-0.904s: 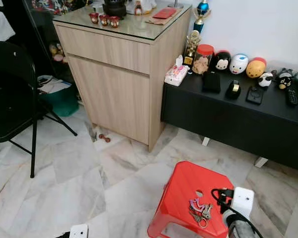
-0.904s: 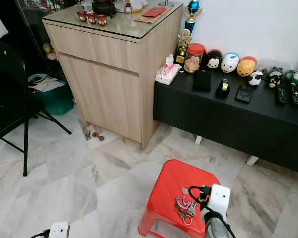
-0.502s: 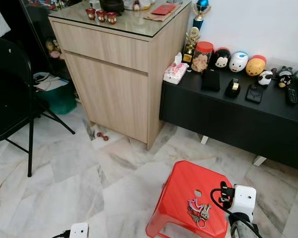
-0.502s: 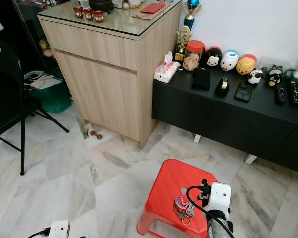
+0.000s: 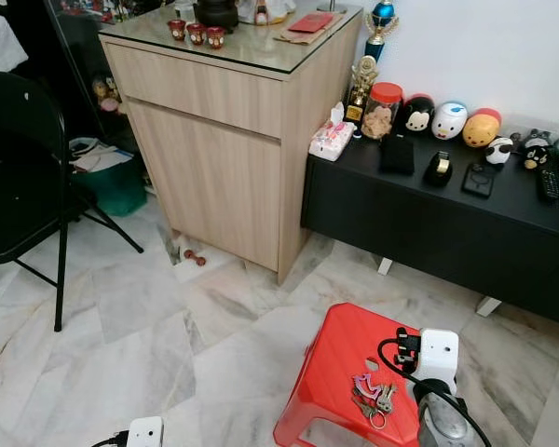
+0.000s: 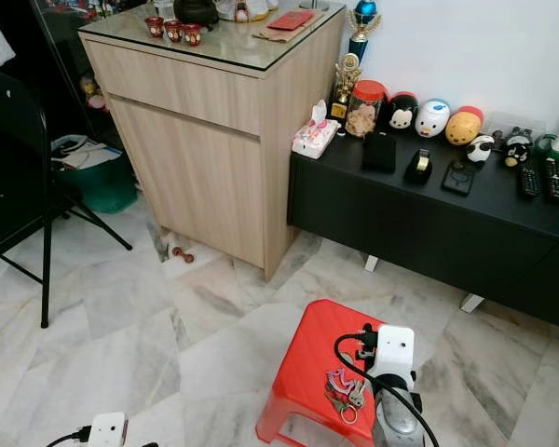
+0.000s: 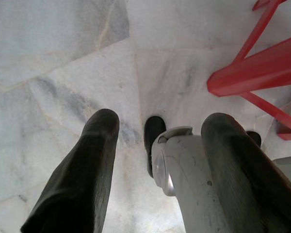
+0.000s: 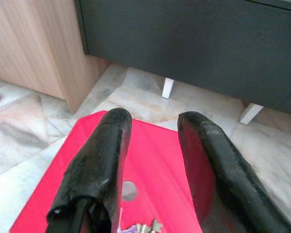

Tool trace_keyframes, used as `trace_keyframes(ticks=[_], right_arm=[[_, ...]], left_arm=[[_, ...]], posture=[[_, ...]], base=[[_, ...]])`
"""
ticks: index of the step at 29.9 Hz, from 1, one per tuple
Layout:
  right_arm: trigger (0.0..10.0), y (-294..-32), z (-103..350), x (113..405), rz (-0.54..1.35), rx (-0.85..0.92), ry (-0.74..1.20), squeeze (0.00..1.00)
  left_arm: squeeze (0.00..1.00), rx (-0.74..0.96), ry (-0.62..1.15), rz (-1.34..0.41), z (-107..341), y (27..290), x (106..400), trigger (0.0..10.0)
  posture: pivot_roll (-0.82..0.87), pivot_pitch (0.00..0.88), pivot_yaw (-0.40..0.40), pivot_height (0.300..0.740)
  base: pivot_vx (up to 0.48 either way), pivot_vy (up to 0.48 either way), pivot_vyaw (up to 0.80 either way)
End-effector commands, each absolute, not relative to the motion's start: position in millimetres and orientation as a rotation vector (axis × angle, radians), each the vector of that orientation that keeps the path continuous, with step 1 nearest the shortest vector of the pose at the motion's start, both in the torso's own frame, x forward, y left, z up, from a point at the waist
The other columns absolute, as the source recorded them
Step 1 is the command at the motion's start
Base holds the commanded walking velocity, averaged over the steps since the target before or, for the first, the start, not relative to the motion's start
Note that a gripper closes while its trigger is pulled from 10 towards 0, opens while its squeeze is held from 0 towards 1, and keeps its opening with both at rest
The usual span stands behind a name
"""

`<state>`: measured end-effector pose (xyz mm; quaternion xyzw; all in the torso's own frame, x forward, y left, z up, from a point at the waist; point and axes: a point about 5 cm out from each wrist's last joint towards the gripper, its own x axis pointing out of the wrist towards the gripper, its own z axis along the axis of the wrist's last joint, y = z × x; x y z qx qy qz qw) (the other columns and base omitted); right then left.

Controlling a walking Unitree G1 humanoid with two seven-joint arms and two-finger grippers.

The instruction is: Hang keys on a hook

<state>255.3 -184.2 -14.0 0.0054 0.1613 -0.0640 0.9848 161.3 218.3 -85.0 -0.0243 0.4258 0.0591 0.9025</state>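
On the red stool (image 5: pixel 340 358), keys (image 5: pixel 374 398) lie beneath the spread right claw (image 8: pixel 153 145).

Red stools: one (image 5: pixel 349 363) — with a round hole in its top
Bunches of keys: one (image 5: pixel 374 398) — lying on the stool
Wooden cabinets: one (image 5: pixel 228 140)
Long black benches: one (image 5: pixel 429 219)
Black folding chairs: one (image 5: pixel 19 177)
Little red cups on the cabinet: three (image 5: pixel 196 33)
Round toy heads on the bench: three in a row (image 5: pixel 448 120)
Jars with a red lid: one (image 5: pixel 381 109)
Tissue packs: one (image 5: pixel 330 140)
Trophies: two (image 5: pixel 361 86)
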Motion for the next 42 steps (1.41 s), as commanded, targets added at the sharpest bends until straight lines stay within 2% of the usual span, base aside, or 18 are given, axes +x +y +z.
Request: trace_keyframes(ticks=[1,19,25,31,35,42], right_arm=[[10.0,-183,-16,254,-0.122,0.004,0.341,0.0],[10.0,-183,-19,257,-0.138,0.014,0.385,0.0],[10.0,-184,-20,256,-0.134,0.02,0.386,0.0],[10.0,-183,-20,256,-0.129,0.028,0.383,0.0],[10.0,-182,-20,256,-0.129,0.033,0.383,0.0],[10.0,-183,-23,255,-0.133,0.023,0.414,0.0]], left_arm=[[0.0,-0.04,0.888,0.113,-86,219,158,10.0],[0.0,-0.039,0.889,0.118,-87,220,155,10.0],[0.0,0.052,0.848,0.176,-82,232,159,10.0],[0.0,0.137,0.737,0.273,-66,250,176,10.0],[0.0,0.102,0.657,0.252,-57,247,191,10.0],[0.0,0.068,0.616,0.194,-53,234,204,10.0]], posture=[[0.11,0.065,-0.035,0.672],[0.12,0.084,-0.032,0.672],[0.12,0.084,-0.031,0.672],[0.12,0.086,-0.034,0.672],[0.12,0.086,-0.034,0.672],[0.12,0.087,-0.034,0.672]], base=[[0.0,0.0,0.0],[0.0,0.0,0.0],[0.0,0.0,0.0],[0.0,0.0,0.0],[0.0,0.0,0.0],[0.0,0.0,0.0]])
